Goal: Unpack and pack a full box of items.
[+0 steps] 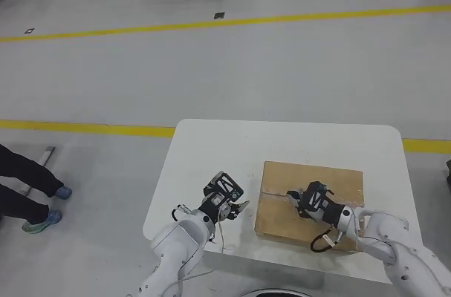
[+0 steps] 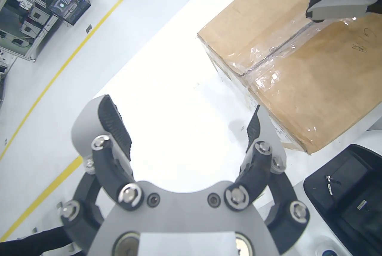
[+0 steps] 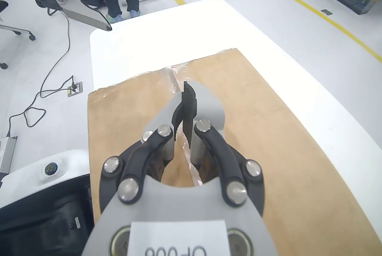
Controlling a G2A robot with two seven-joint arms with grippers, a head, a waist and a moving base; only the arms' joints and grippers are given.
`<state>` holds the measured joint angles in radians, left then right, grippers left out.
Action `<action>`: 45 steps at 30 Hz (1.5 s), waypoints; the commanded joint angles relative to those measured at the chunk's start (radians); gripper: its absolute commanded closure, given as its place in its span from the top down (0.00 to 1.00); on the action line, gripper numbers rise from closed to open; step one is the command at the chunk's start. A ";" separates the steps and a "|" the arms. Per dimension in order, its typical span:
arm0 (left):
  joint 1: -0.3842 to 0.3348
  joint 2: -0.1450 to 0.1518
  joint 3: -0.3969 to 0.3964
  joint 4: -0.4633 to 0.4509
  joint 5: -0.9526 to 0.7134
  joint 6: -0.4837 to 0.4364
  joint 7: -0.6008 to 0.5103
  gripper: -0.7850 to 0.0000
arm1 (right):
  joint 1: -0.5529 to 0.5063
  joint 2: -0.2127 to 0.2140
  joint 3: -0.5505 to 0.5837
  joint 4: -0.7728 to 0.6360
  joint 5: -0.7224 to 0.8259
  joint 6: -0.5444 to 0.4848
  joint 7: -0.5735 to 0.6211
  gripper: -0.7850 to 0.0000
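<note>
While the box (image 1: 284, 204) is lying shut on the bench (image 1: 210, 148), the right hand (image 3: 185, 99), pressed together, is resting on its tape seam (image 3: 173, 75). The left hand (image 2: 180, 112) is hanging spread beside the box's end

Taped box (image 1: 281, 219) blocks table (image 1: 284, 141) right side, left side passable
</note>
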<state>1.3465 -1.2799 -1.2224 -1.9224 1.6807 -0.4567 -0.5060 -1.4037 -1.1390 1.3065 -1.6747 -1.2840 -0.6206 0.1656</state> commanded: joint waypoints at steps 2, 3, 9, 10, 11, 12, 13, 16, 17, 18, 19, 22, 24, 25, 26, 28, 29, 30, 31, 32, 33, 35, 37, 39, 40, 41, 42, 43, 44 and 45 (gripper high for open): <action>0.000 0.000 0.000 0.000 0.000 0.000 0.000 1.00 | 0.008 0.000 -0.007 0.035 -0.019 0.018 0.003 0.00; 0.000 0.000 0.000 0.000 0.000 0.000 0.000 1.00 | 0.005 0.001 0.000 0.040 -0.017 0.015 0.000 0.00; 0.000 0.000 0.000 0.000 0.000 0.000 0.000 1.00 | -0.062 0.019 0.085 0.005 -0.023 -0.005 -0.005 0.00; 0.000 0.000 0.000 0.000 0.000 0.000 0.000 1.00 | -0.079 0.022 0.101 -0.007 -0.020 -0.012 -0.011 0.00; 0.000 0.000 0.000 0.000 0.000 0.000 0.000 1.00 | -0.096 0.026 0.120 -0.021 -0.021 -0.020 -0.012 0.00; 0.000 0.000 0.000 0.000 0.000 0.000 0.000 1.00 | -0.112 0.030 0.138 -0.034 -0.029 -0.021 -0.009 0.00; 0.000 0.000 0.000 0.000 0.000 0.000 0.000 1.00 | -0.129 0.033 0.155 -0.048 -0.032 -0.023 -0.011 0.00; 0.000 0.000 0.000 0.000 0.000 0.000 0.000 1.00 | -0.174 0.041 0.209 -0.070 -0.029 -0.029 -0.017 0.00; 0.000 0.000 0.000 0.000 0.000 0.000 0.000 1.00 | -0.186 0.043 0.226 -0.075 -0.027 -0.028 -0.020 0.00; 0.000 0.000 0.000 0.000 0.000 0.000 0.000 1.00 | -0.198 0.045 0.242 -0.077 -0.019 -0.029 -0.024 0.00; 0.000 0.000 0.000 0.000 0.000 0.000 0.000 1.00 | -0.209 0.047 0.258 -0.079 -0.014 -0.028 -0.028 0.00; 0.000 0.000 0.000 0.000 0.000 0.000 0.000 1.00 | -0.243 0.052 0.306 -0.081 0.005 -0.026 -0.036 0.00; 0.000 0.000 0.000 0.000 0.000 0.000 0.000 1.00 | -0.266 0.056 0.340 -0.084 0.014 -0.023 -0.040 0.00; 0.000 0.000 0.000 0.000 0.000 0.000 0.000 1.00 | -0.279 0.057 0.356 -0.088 0.017 -0.023 -0.042 0.00; 0.000 0.000 0.000 0.000 0.000 0.000 0.000 1.00 | -0.292 0.059 0.371 -0.092 0.021 -0.023 -0.045 0.00; 0.000 0.000 0.000 0.000 0.000 0.000 0.000 1.00 | -0.320 0.062 0.406 -0.096 0.028 -0.020 -0.047 0.00; 0.000 0.000 0.000 0.000 0.000 0.000 0.000 1.00 | -0.335 0.063 0.424 -0.097 0.034 -0.020 -0.051 0.00; 0.000 0.000 0.000 0.000 0.000 0.000 0.000 1.00 | -0.349 0.064 0.441 -0.099 0.039 -0.020 -0.055 0.00; 0.000 0.000 0.000 0.000 0.000 0.000 0.000 1.00 | -0.363 0.066 0.460 -0.100 0.044 -0.020 -0.060 0.00; 0.000 0.000 0.000 0.000 0.000 0.000 0.000 1.00 | -0.377 0.067 0.478 -0.100 0.050 -0.020 -0.065 0.00; 0.000 0.000 0.000 0.000 0.000 0.000 0.000 1.00 | -0.391 0.068 0.495 -0.101 0.059 -0.020 -0.072 0.00; 0.000 0.000 0.000 0.000 0.000 0.000 0.000 1.00 | -0.415 0.070 0.532 -0.100 0.069 -0.018 -0.080 0.00; 0.000 0.000 0.000 0.000 0.000 0.000 0.000 1.00 | -0.438 0.070 0.563 -0.103 0.095 -0.024 -0.094 0.00; 0.000 0.000 0.000 0.000 0.000 0.000 0.000 1.00 | -0.459 0.071 0.593 -0.107 0.116 -0.019 -0.107 0.00; 0.000 0.000 0.000 0.000 0.000 0.000 0.000 1.00 | -0.469 0.070 0.604 -0.110 0.133 -0.020 -0.117 0.00; 0.000 0.000 0.000 0.000 0.000 0.000 0.000 1.00 | -0.478 0.070 0.616 -0.114 0.153 -0.022 -0.129 0.00; 0.000 0.000 0.000 0.000 0.000 0.000 0.000 1.00 | -0.484 0.069 0.623 -0.120 0.178 -0.027 -0.142 0.00; 0.000 0.000 0.000 0.000 0.000 0.000 0.000 1.00 | -0.488 0.068 0.629 -0.127 0.196 -0.030 -0.151 0.00; 0.000 0.000 0.000 0.000 0.000 0.000 0.000 1.00 | -0.489 0.068 0.628 -0.141 0.209 -0.037 -0.156 0.00; 0.000 0.000 0.000 0.000 0.000 0.000 0.000 1.00 | -0.487 0.068 0.623 -0.153 0.220 -0.042 -0.159 0.00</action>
<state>1.3465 -1.2799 -1.2224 -1.9224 1.6807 -0.4567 -0.5060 -1.8925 -1.0710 1.9344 -1.8145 -1.0758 -0.6571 0.0093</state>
